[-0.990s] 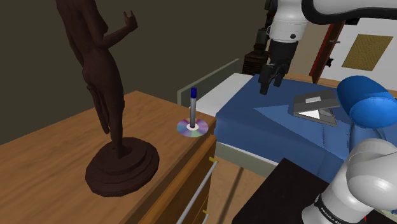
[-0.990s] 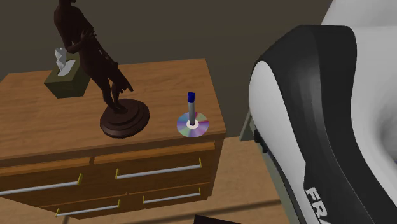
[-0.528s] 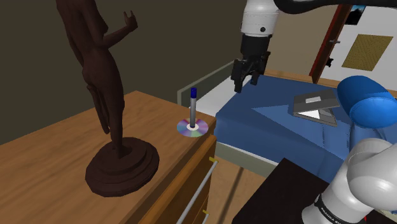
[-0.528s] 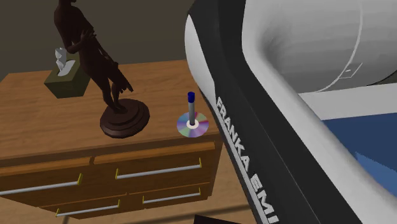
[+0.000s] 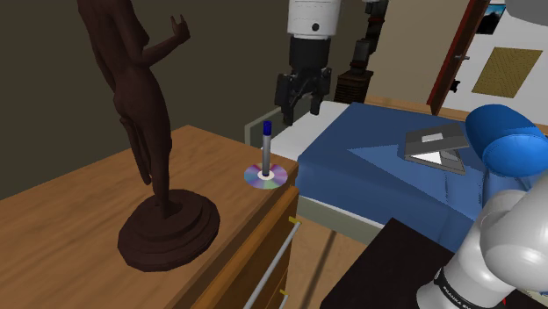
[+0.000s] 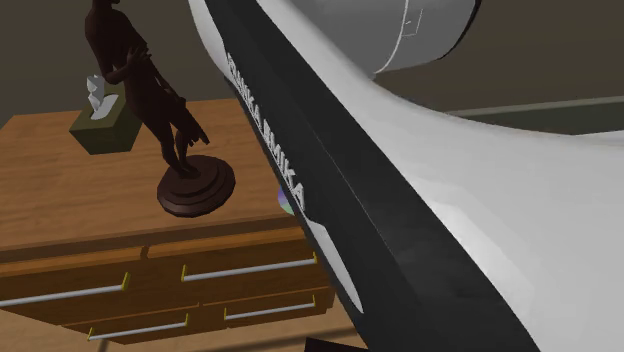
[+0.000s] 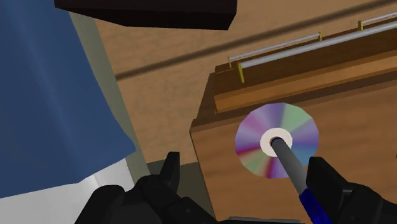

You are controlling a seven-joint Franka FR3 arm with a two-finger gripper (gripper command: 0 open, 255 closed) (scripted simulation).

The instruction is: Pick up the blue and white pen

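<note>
Your gripper (image 5: 299,112) has swung across the bed (image 5: 386,171) since the last frame, leftward in the shoulder view, and now hangs at the dresser (image 5: 79,219) edge. It points down, higher than the pen (image 5: 266,147) and a little to its right in that view, clear of it. The jaws stand apart, with nothing between them in contact.

You will find the pen upright on the white hub of a rainbow disc (image 5: 265,177), near the dresser corner next to the bed. Its barrel is grey and its top end is blue.

From the wrist view you look straight down on the disc (image 7: 277,140). The pen (image 7: 294,172) rises from the disc's centre toward the camera, inside the open span of the gripper (image 7: 245,165) and close to one of the fingers (image 7: 326,181), not gripped.

A tall dark statue (image 5: 145,132) stands on the dresser to the left in the shoulder view, well apart from the pen.

In the second exterior view your arm (image 6: 400,180) crosses in front, so you can see just a sliver of the disc (image 6: 282,200) beside it. The statue (image 6: 180,130) and a tissue box (image 6: 103,130) sit at the left.
</note>
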